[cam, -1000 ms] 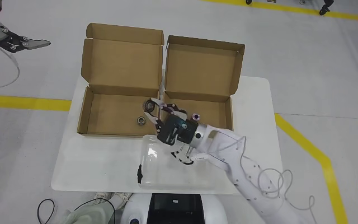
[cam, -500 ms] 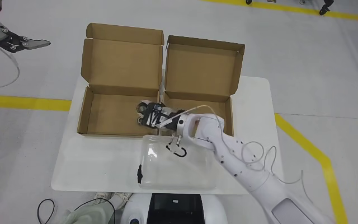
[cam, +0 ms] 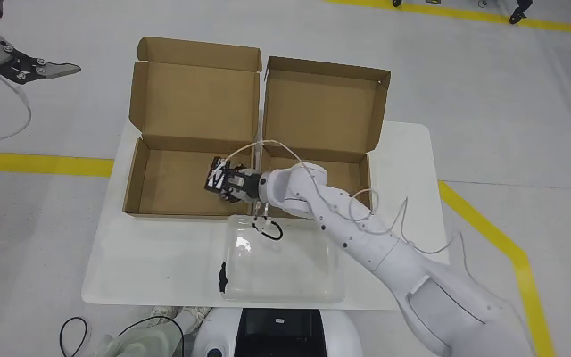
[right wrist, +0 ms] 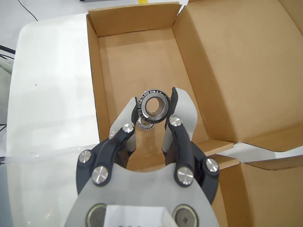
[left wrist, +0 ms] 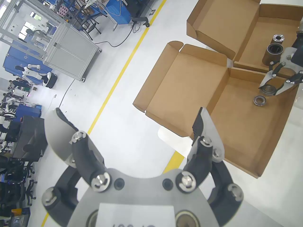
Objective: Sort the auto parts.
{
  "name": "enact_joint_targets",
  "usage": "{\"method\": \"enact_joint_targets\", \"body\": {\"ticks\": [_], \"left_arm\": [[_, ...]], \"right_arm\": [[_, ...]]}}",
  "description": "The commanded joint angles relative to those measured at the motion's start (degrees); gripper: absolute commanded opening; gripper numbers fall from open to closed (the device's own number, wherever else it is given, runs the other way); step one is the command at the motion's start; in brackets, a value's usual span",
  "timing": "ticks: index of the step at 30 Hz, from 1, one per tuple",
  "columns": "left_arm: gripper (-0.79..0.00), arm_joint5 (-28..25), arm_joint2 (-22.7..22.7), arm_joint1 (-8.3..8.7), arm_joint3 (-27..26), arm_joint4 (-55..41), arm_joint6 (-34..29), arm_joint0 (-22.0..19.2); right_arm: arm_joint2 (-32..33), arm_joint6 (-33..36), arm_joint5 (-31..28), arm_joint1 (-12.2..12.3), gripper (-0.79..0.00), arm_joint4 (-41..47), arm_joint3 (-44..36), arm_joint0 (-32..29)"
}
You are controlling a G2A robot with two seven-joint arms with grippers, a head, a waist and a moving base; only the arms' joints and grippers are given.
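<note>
My right gripper (right wrist: 154, 95) clamped on steel roller bearing (right wrist: 142, 109): shiny ring, rollers around rim, held over floor of left cardboard box (right wrist: 132, 55). Second bearing (right wrist: 145, 126) flat on matte brown floor just below. My left gripper (left wrist: 129, 116) fingers spread apart, out over glossy grey floor, well apart from box.

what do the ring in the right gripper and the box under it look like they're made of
The ring is likely bare steel: bright silver shine, small rollers around its rim, like a bearing. The box is probably corrugated cardboard: matte brown, with creased fold-out flaps.
</note>
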Motion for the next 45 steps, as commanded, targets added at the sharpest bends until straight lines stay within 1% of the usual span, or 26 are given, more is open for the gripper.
{"method": "enact_joint_targets", "body": {"ticks": [1, 7, 18, 24, 26, 28, 29, 32, 34, 37, 41, 45], "left_arm": [[0.0, 0.0, 0.0, 0.0, 0.0, 0.0, 0.0, 0.0], [0.0, 0.0, 0.0, 0.0, 0.0, 0.0, 0.0, 0.0], [0.0, 0.0, 0.0, 0.0, 0.0, 0.0, 0.0, 0.0], [0.0, 0.0, 0.0, 0.0, 0.0, 0.0, 0.0, 0.0], [0.0, 0.0, 0.0, 0.0, 0.0, 0.0, 0.0, 0.0], [0.0, 0.0, 0.0, 0.0, 0.0, 0.0, 0.0, 0.0], [0.0, 0.0, 0.0, 0.0, 0.0, 0.0, 0.0, 0.0], [0.0, 0.0, 0.0, 0.0, 0.0, 0.0, 0.0, 0.0], [0.0, 0.0, 0.0, 0.0, 0.0, 0.0, 0.0, 0.0], [0.0, 0.0, 0.0, 0.0, 0.0, 0.0, 0.0, 0.0], [0.0, 0.0, 0.0, 0.0, 0.0, 0.0, 0.0, 0.0], [0.0, 0.0, 0.0, 0.0, 0.0, 0.0, 0.0, 0.0]], "right_arm": [[-0.48, 0.18, -0.01, -0.79, -0.785, 0.66, 2.36, 0.64], [-1.43, 0.45, 0.08, -3.06, -0.785, 2.15, 7.91, 2.34], [-3.21, 4.4, -1.58, -7.18, -0.785, 4.09, 15.58, 5.67], [-3.91, 4.43, -2.22, -9.18, -0.785, 4.33, 19.7, 6.83], [-3.96, 4.02, -2.28, -9.71, -0.723, 4.3, 21.01, 7.15], [-3.89, 3.39, -2.05, -10.17, -0.637, 4.32, 22.12, 7.39], [-3.85, 3.07, -1.96, -10.37, -0.61, 4.24, 22.63, 7.5], [-3.61, 1.72, -1.91, -10.82, -0.489, 4.02, 23.94, 7.78], [-3.33, 0.67, -1.86, -10.97, -0.44, 3.76, 24.63, 7.99], [-2.92, -0.54, -2.01, -11.06, -0.428, 3.19, 24.96, 8.26], [-2.37, -2.15, -2.54, -10.96, -0.456, 2.33, 23.83, 8.23], [-1.42, -4.7, -2.93, -10.39, -0.459, 1.37, 20.8, 7.4]]}}
